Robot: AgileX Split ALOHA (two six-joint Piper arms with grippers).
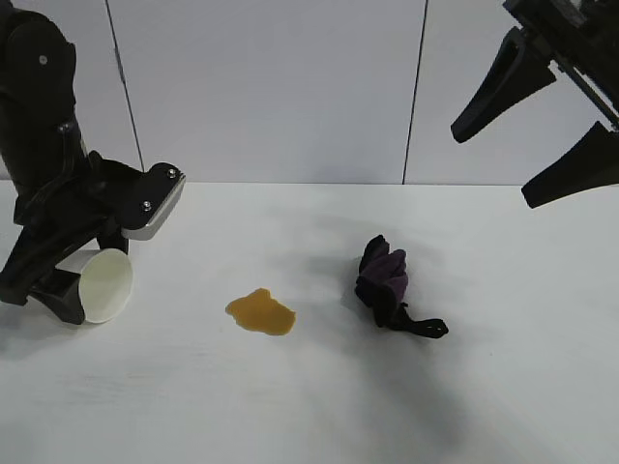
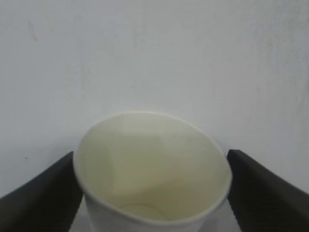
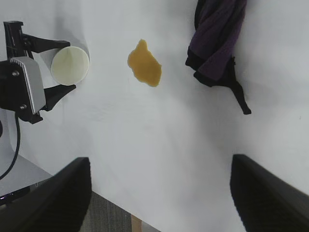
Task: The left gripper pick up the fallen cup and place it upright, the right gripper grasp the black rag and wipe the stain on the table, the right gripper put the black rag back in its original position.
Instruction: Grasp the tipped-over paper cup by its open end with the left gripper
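Cup lies on its side at the left of the counter, mouth facing the stain and the camera. Left pincer is down over it, spread wide, one finger each side of the cup wall. In the left wrist view the fingers flank the cup just behind the rim, not yet squeezing, so nothing is held. The gap to each wall looks slim, and I can't say whether a pad already touches.

Risks from here:
- Cup is a light paper cone and it rolls. If one finger meets it first on closing, it will likely skid or pivot out rather than get caught.
- Clamping right at the rolled rim could ovalise the mouth or let the taper squirt out (a bite further back on the body looks safer).
- Fingertips sit close to the counter, so going lower could scrape it.
- Setting it upright needs a wrist turn. A loose hold lets it slip mid-turn, and it could land in the stain, which is only a short way to its right.

Right pincer hangs high at the upper right, released and empty, well clear of the rag. The rag sits right of the stain, apart from it, strap loop trailing toward the front. That strap could snag a finger or drag through the stain during the wipe.
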